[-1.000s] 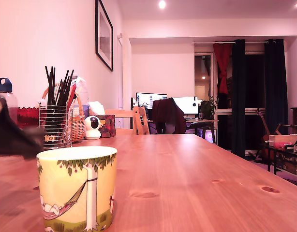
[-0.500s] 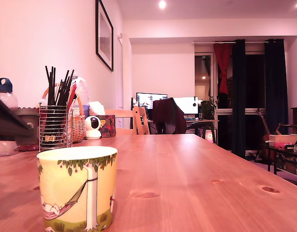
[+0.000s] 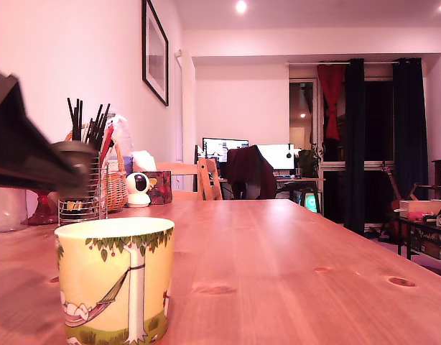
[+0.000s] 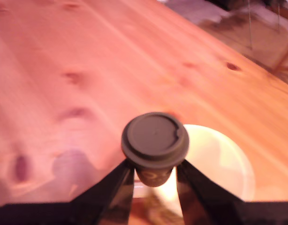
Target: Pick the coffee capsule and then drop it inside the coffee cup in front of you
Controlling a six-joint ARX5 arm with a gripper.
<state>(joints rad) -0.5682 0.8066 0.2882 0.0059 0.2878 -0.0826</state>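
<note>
Coffee capsule (image 4: 155, 140) is sitting clamped between the gripper (image 4: 155, 174) fingers, rim end up – in the air, not on the table (image 4: 87, 70). Coffee cup (image 3: 115, 280) is sitting just below/ahead of the tips, upright; wire holder w/ black sticks (image 3: 84, 183) behind.

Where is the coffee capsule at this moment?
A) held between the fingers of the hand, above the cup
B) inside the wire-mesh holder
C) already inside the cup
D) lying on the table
A: in the wrist view the hand grips the coffee capsule over the open yellow mug.
</note>
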